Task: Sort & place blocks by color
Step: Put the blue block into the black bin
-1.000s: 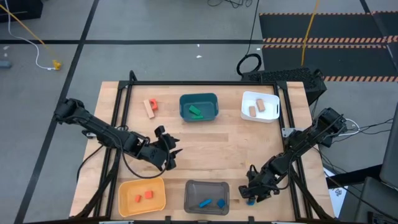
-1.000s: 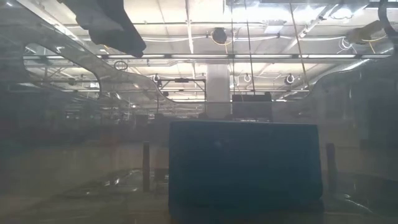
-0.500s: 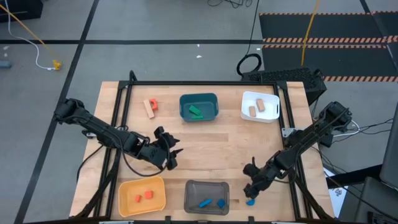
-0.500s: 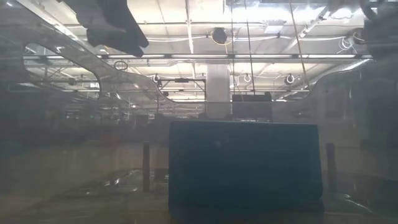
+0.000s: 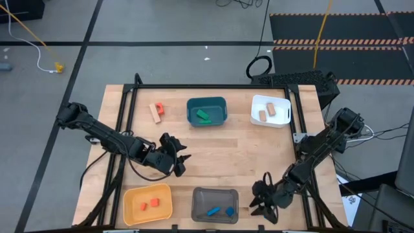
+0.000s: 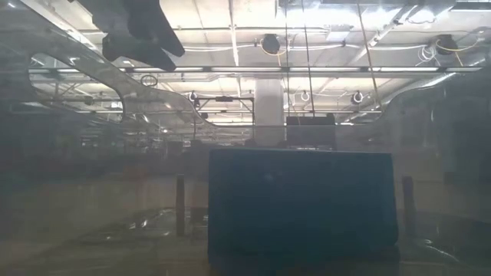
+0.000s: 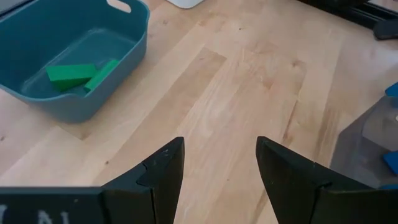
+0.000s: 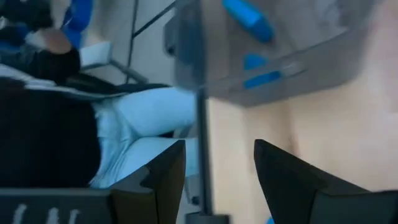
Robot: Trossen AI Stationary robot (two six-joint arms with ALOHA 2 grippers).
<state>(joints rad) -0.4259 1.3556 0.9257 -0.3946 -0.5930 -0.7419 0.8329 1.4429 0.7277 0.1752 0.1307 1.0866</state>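
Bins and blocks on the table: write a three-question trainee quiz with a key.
1. True or false: the teal bin holds green blocks.
2. Which bin holds two tan blocks? A yellow, B white, C grey.
3. Fill in: the blocks still loose near the table's far left corner are one red-orange and one ____.

Key: 1 true. 2 B, the white bin. 3 tan, the tan block beside the red-orange block.

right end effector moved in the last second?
Yes. In the high view the right end effector has risen a little and turned, and still sits beside the grey bin, its jaws open and empty.
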